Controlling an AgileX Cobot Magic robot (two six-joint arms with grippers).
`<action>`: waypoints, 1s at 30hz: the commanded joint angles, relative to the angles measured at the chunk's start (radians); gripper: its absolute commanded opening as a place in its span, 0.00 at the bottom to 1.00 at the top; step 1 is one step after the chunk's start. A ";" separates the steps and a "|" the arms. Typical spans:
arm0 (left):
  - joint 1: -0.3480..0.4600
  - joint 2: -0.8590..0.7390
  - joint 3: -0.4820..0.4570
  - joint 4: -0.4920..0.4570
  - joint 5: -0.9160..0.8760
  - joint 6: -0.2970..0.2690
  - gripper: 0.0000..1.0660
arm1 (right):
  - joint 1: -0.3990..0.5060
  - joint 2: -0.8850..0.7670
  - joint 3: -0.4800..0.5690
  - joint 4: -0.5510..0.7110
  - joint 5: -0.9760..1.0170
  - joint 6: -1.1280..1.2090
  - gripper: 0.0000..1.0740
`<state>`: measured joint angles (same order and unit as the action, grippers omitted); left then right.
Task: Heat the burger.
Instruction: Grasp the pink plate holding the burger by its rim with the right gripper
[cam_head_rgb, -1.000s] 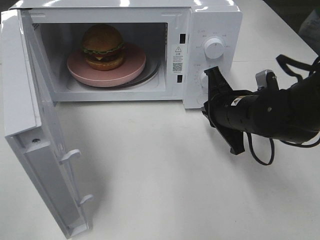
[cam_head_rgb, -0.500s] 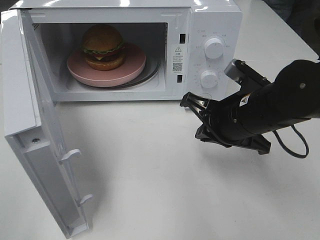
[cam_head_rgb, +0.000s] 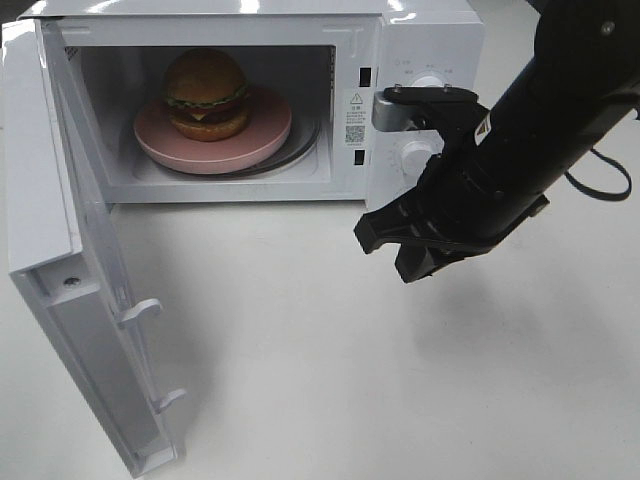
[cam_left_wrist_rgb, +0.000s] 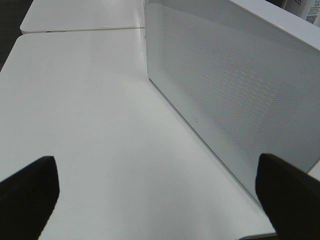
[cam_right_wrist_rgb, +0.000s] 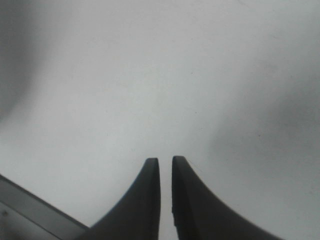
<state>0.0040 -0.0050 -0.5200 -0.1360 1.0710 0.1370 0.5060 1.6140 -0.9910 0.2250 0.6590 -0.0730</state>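
— What's in front of you, biggest first?

— The white counter. On it is a white microwave, just behind the right jaws. Its door is swung fully open, well off to their left.

— And the arms?

— The black right arm reaches down in front of the control panel. Its jaws point at the bare counter with only a sliver between them, gripping nothing. The left jaws are spread wide and empty, with the microwave's perforated door ahead of them.

— Where's the burger?

— Inside the cavity, up and to the left of the right jaws and well apart from them. The burger sits on a round pink plate.

— Any writing?

— There's a sticker on the door frame with a warning triangle and a QR code, but its text is too small to read. So are the marks around the dial.
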 joint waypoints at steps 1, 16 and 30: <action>0.004 -0.016 0.001 0.000 0.001 -0.006 0.94 | -0.006 -0.007 -0.050 -0.005 0.109 -0.240 0.07; 0.004 -0.016 0.001 0.000 0.001 -0.006 0.94 | -0.003 -0.007 -0.100 -0.027 0.178 -1.021 0.11; 0.004 -0.016 0.001 0.000 0.001 -0.006 0.94 | 0.116 -0.007 -0.100 -0.322 0.113 -1.201 0.23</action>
<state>0.0040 -0.0050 -0.5200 -0.1360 1.0710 0.1370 0.5960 1.6140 -1.0890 -0.0380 0.8070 -1.2640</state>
